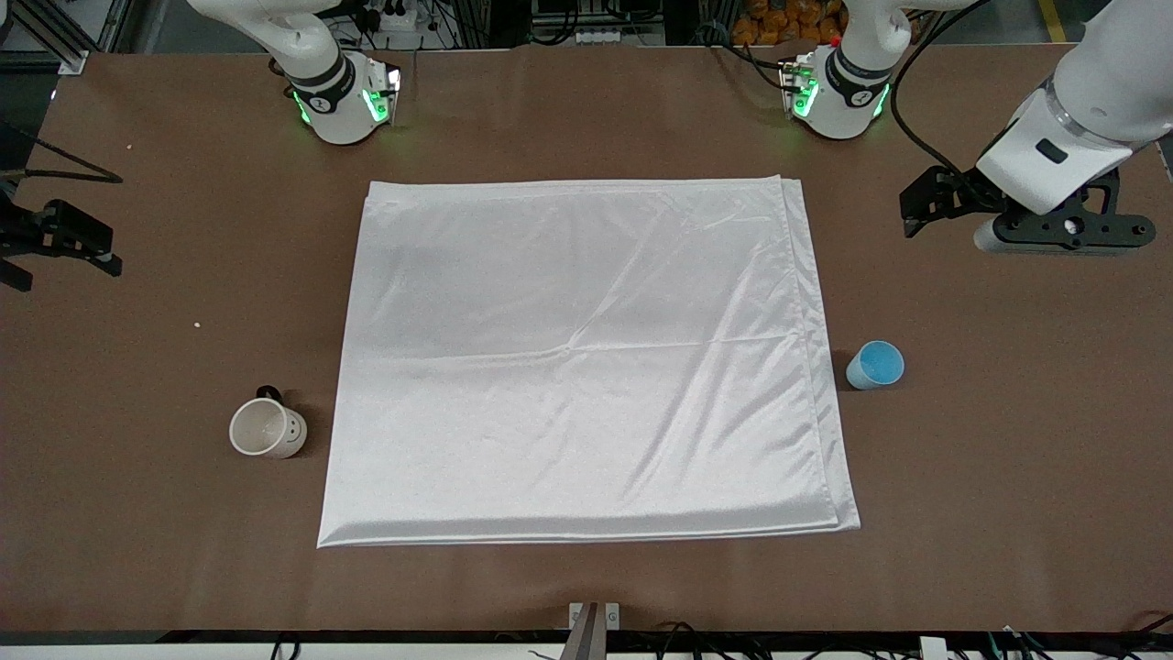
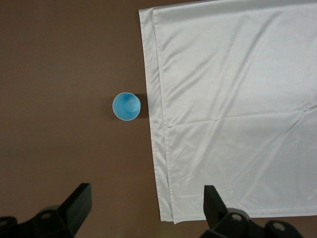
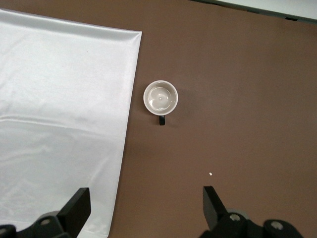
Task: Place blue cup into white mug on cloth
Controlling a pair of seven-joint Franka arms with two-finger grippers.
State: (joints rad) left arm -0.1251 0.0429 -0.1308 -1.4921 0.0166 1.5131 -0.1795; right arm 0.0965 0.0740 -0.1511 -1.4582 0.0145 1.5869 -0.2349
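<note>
Pretty clearly a robotics lab or test cell, not anyone's home. Two white robot arm bases (image 1: 344, 96) (image 1: 838, 92) with green status lights sit bolted along the far edge of a big brown-covered table (image 1: 137, 532). Past that edge you can see aluminium framing (image 1: 73, 32), power strips and loose black cables (image 1: 916, 110), plus a bit of yellow floor tape (image 1: 1054, 18). More cables and a small bracket (image 1: 594, 623) hang off the near edge. Very much a rig setup.

No readable text, labels, brands or numbers anywhere
</note>
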